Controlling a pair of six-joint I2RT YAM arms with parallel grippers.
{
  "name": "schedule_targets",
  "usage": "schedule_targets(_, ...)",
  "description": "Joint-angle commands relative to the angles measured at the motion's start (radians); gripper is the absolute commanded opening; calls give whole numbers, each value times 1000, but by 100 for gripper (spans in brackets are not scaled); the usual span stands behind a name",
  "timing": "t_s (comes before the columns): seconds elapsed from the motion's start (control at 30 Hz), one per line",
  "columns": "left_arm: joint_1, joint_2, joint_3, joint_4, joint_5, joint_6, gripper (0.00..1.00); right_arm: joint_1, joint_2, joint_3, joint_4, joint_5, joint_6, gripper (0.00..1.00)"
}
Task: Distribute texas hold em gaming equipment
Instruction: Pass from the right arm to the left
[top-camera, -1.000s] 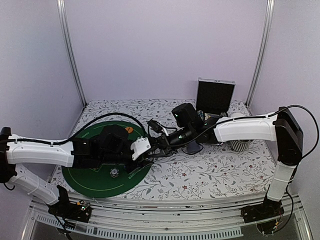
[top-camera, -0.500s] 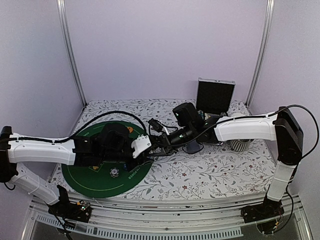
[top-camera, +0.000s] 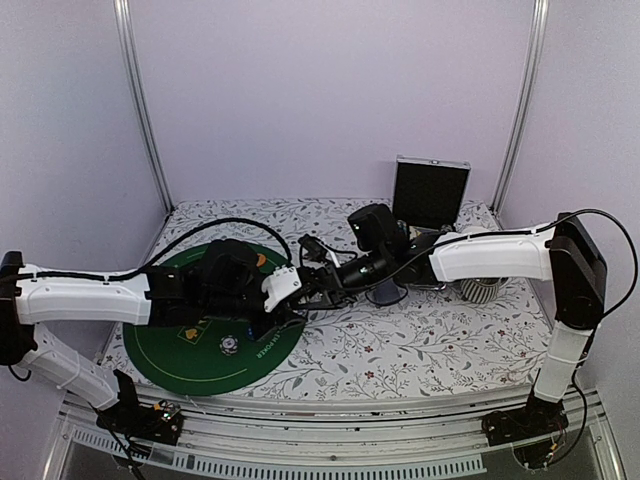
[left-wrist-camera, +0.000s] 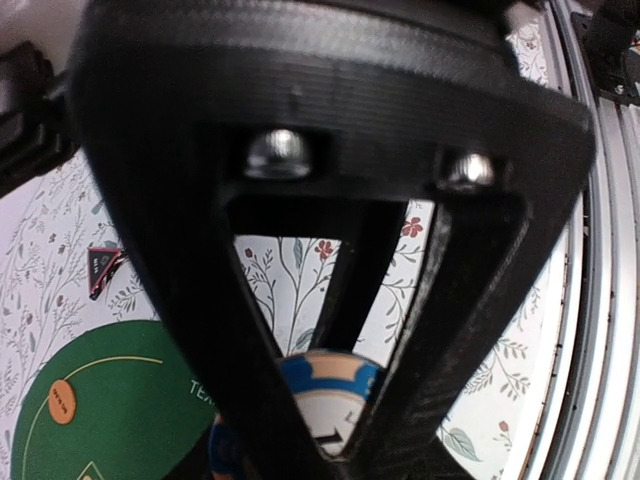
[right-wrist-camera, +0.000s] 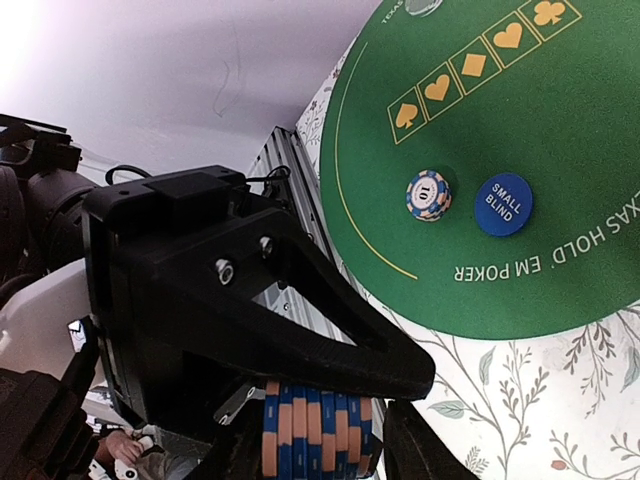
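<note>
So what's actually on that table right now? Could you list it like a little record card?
Surface: flowered cloth with a round green poker mat
On the mat: one striped chip, a blue disc reading "small blind", an orange disc
Off the mat: triangular marker, on the cloth
Arms: left end effector and right end effector meet by the mat's edge
Between them: stack of chips, blue and orange; which side grips it is unclear
Back: case, lid up

Left claw (top-camera: 303, 293) and right claw (top-camera: 320, 284), tips together
</note>
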Motion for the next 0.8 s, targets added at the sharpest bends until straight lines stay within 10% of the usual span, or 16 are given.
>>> schedule_targets(0.0, 15, 11, 33, -1, 52, -17, 0, -11, 6, -8, 15, 0, -2, 43)
schedule_targets(0.47, 49, 25, 42, -20, 88, -61, 0, -22, 0, 25, 11, 6, -10, 55)
schedule_targets(0.77, 100, 40, 42, -31, 99, -99, 0, -116, -65, 42, 0, 102, -35, 100)
